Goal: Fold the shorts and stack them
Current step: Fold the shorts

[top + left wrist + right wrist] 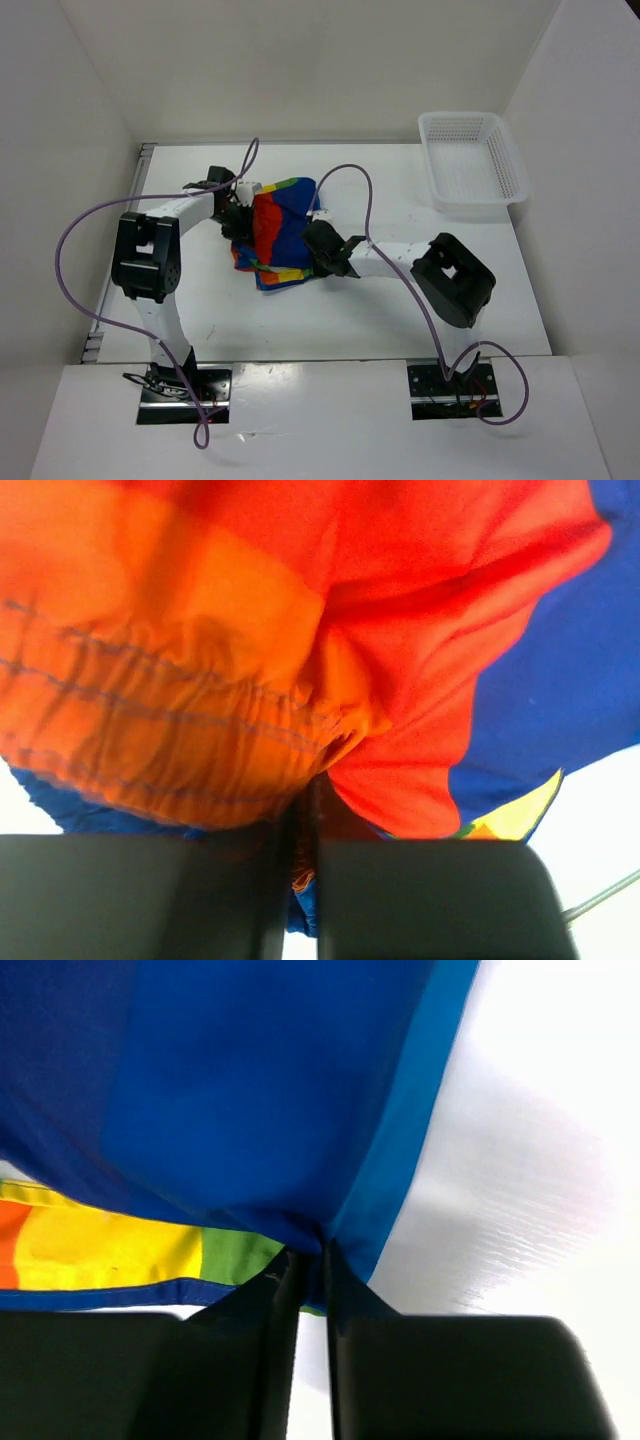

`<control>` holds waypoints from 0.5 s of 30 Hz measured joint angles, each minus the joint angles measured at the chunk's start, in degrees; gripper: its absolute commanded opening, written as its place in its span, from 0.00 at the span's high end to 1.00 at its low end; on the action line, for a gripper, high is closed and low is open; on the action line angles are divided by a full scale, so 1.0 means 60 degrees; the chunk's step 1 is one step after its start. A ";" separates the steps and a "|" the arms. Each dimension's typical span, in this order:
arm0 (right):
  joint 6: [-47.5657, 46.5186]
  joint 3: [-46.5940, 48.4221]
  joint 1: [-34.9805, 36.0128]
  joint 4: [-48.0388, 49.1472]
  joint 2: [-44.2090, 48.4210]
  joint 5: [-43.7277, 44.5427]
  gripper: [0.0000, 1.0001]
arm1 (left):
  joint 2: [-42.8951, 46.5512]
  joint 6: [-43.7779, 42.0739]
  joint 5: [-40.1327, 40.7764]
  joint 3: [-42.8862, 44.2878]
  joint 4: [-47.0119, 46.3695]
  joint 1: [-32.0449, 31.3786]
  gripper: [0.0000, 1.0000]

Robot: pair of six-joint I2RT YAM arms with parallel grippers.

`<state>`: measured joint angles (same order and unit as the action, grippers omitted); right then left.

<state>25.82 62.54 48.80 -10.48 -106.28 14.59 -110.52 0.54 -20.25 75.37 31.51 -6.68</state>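
The rainbow-striped shorts (278,228) lie bunched on the white table between my two arms. My left gripper (240,212) is shut on the orange gathered waistband (150,720) at the shorts' left side, with cloth pinched between the jaws (305,830). My right gripper (322,245) is shut on a dark blue hem (330,1230) at the shorts' right side, the cloth (250,1090) lying on the table by the jaws (312,1270). A yellow and green stripe (150,1250) shows below the blue.
A white plastic mesh basket (470,163) stands at the back right of the table (400,310). White walls enclose the table on three sides. Purple cables loop above both arms.
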 measured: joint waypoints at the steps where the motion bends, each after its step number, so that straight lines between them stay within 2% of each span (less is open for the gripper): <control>1: 0.0055 -0.0018 -0.0011 0.0036 0.0011 -0.0044 0.86 | 0.0000 -0.0015 -0.0091 0.0011 0.0058 0.0000 0.97; 2: 0.0084 -0.0033 -0.0011 0.0069 0.0011 -0.0069 0.86 | 0.0000 -0.0036 -0.0142 0.0058 0.0153 0.0000 1.00; 10: 0.0346 -0.0517 -0.0015 0.0175 0.0408 -0.0470 0.87 | 0.0823 -0.0044 -0.0382 0.0867 0.1548 0.0025 0.97; 12: 0.0339 -0.0517 -0.0015 0.0164 0.0408 -0.0499 0.85 | 0.1020 -0.0036 -0.0517 0.1315 0.2051 0.0025 0.97; 14: 0.0335 -0.0514 -0.0015 0.0160 0.0408 -0.0543 0.78 | 0.1053 -0.0047 -0.0699 0.1617 0.2568 0.0015 0.97; 15: 0.0339 -0.0514 -0.0015 0.0153 0.0408 -0.0550 0.73 | 0.1042 -0.0047 -0.0718 0.1617 0.2732 0.0018 0.93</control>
<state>27.86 59.46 48.71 -9.56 -103.83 11.29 -104.27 0.25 -24.56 85.08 47.90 -6.57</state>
